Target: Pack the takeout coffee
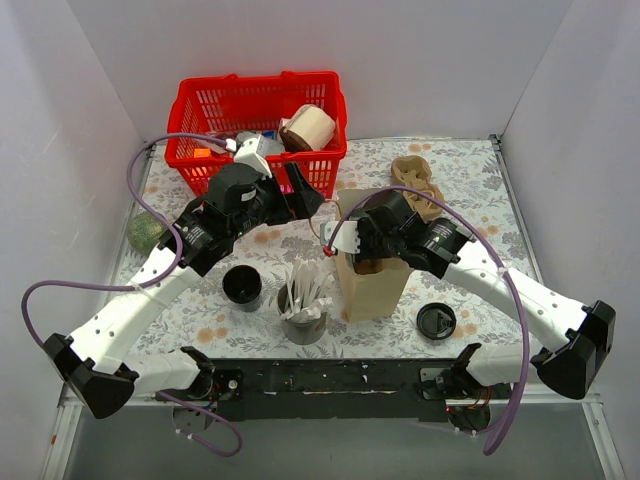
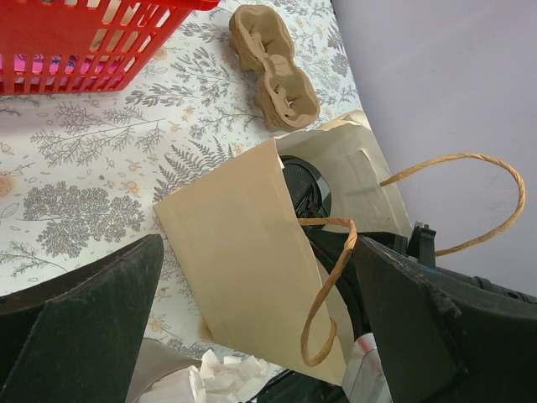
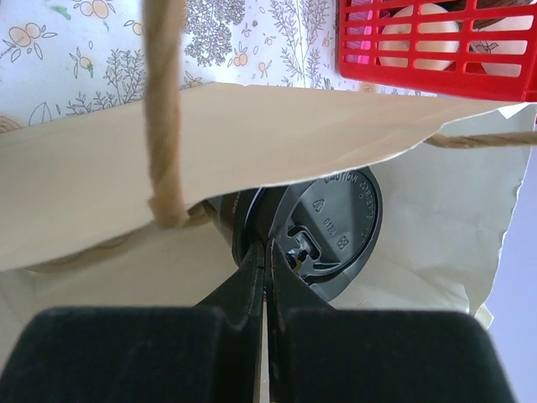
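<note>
Nearer the arm bases than the paper bag [image 1: 375,290], a loose black lid [image 1: 436,321] lies to its right. A grey cup of white sticks [image 1: 303,318] and an open black cup [image 1: 242,287] stand to its left. The takeout coffee [image 3: 331,222] sits inside the bag, lid showing. The right gripper [image 3: 267,248] reaches into the bag's mouth with its fingers pressed together at the lid's rim; I cannot tell whether they pinch it. The left gripper [image 2: 256,252] hovers left of the bag, spread wide and empty. Beyond the bag lie a cardboard cup carrier [image 1: 415,180] and a red basket [image 1: 215,105].
</note>
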